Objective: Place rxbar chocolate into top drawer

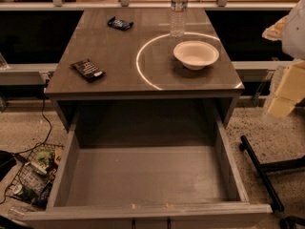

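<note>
- Progress is at the very start: the chocolate bar [88,70] lies flat on the desk [119,42], near the front left corner, and I am not touching it.
- Drawer [143,175] stands pulled well out below the desk's front edge with its flat bottom bare, so no opening step is needed.
- My end effector [281,104] hangs off to the right of the desk, beyond its front right corner and well apart from the bar. I cannot tell whether it is open or closed, but it is not holding the bar.
- Left to do, as I judge it: reach across to the bar, grip it, lift it, carry it forward over the front edge and release it inside the drawer.
- Other things on the desk are a white bowl [196,54], a water bottle [178,11] behind it, and a smaller dark wrapper [119,23] towards the back. That wrapper is the one I must not mistake for the bar.
</note>
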`<state>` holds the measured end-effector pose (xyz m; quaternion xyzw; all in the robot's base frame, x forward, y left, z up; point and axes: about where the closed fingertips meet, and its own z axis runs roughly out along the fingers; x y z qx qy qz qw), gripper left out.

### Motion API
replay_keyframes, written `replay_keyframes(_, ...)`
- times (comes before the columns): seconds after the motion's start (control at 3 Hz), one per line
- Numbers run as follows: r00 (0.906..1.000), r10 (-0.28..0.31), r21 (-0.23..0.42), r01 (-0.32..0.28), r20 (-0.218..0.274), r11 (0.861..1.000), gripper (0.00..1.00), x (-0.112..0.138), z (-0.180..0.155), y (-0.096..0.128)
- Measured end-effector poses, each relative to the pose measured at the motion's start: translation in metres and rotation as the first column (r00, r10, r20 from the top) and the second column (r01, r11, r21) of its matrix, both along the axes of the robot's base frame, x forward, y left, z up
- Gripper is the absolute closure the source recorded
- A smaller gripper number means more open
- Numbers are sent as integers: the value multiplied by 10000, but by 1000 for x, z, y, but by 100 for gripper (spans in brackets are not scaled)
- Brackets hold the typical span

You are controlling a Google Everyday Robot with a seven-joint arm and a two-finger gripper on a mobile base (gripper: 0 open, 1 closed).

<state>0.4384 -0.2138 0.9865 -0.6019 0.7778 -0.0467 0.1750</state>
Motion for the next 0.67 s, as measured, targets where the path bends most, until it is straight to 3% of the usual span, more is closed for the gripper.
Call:
replay_keyframes(0.33, 10000, 0, 0, 0, 2, 10000, 0, 0, 0, 0)
replay_keyframes(0.67, 9984, -281, 396, 262, 490, 9989, 0, 11, 5, 9)
